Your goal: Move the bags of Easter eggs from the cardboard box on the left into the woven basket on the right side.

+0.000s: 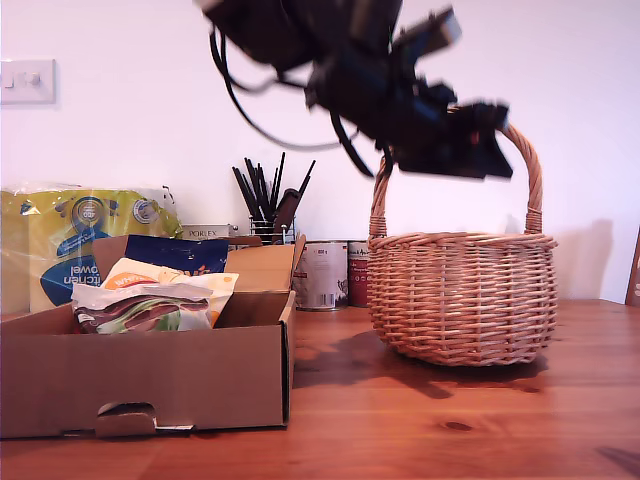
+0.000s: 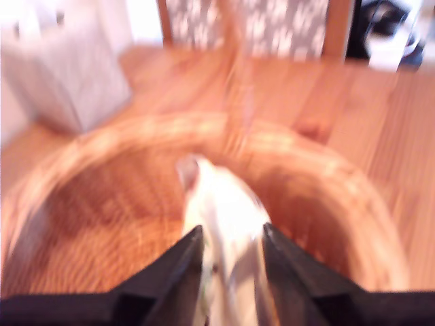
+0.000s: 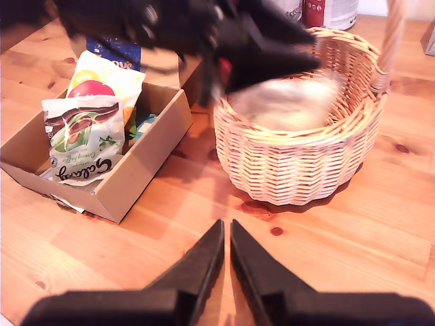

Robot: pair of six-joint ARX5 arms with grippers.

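Note:
My first gripper hangs blurred above the woven basket. In the first wrist view its fingers stand apart with a blurred cream bag between them, over the basket's floor. Whether they still grip it is unclear. The same pale bag smears inside the basket under that gripper. The cardboard box holds a green-brown Galaxy bag, a red-and-cream bag and a blue one. My second gripper is shut on nothing, high over bare table.
A yellow-and-blue kitchen towel pack stands behind the box. A wire pot of dark utensils and tins line the wall. The basket's tall handle arches beside the first gripper. Wooden table lies in front.

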